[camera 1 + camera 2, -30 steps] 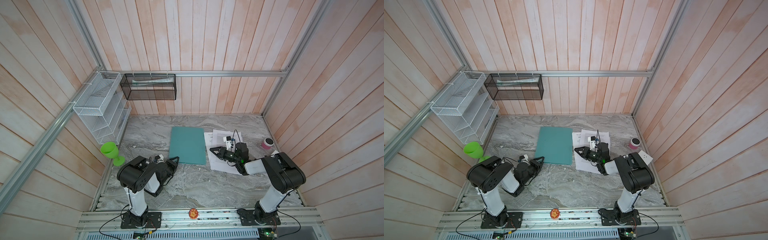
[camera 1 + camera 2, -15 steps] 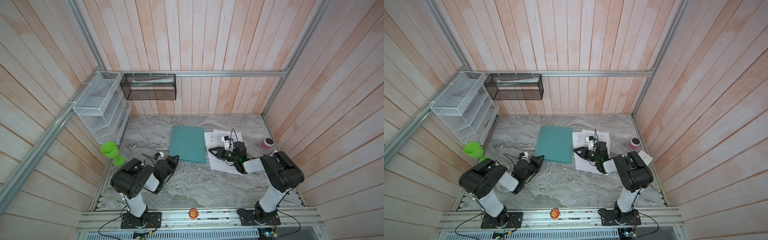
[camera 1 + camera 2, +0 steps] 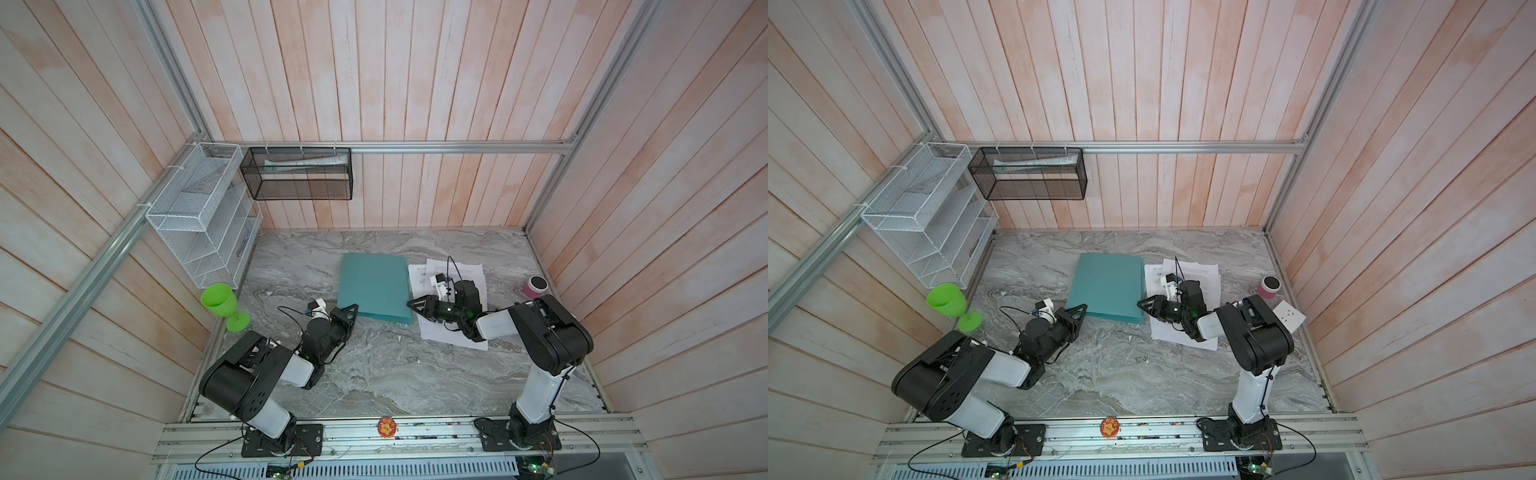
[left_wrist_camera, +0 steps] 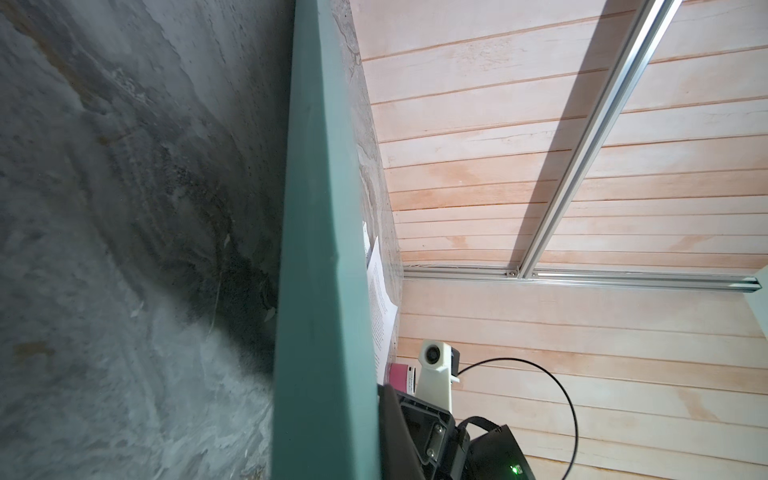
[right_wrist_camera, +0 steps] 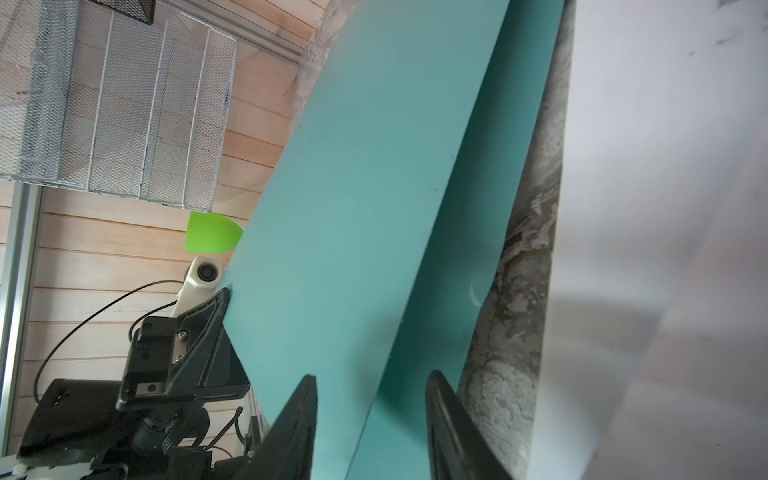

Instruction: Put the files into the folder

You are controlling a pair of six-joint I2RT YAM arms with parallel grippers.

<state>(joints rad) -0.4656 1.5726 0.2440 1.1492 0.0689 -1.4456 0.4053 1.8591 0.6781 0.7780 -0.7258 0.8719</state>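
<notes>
The teal folder [image 3: 374,286] [image 3: 1108,286] lies mid-table, and in the right wrist view its top cover [image 5: 353,187] stands lifted off the lower leaf. The files [image 3: 469,270] [image 3: 1204,270], white printed sheets, lie just right of it, partly under the right arm. My left gripper [image 3: 354,307] [image 3: 1083,308] is shut at the cover's near-left corner; its own jaws are hidden in the left wrist view, where the folder [image 4: 316,249] runs edge-on. My right gripper [image 3: 413,307] [image 5: 371,376] is open, its jaws straddling the cover's near-right edge.
A green goblet [image 3: 220,301] stands at the table's left edge and a pink cup [image 3: 537,286] at the right wall. A white wire rack [image 3: 199,216] and a black mesh basket [image 3: 297,174] hang on the walls. A white box [image 3: 1289,318] sits behind the right arm.
My left gripper has risen at the folder's near-left corner and shut there. The right gripper's jaws have widened at the folder's right edge.
</notes>
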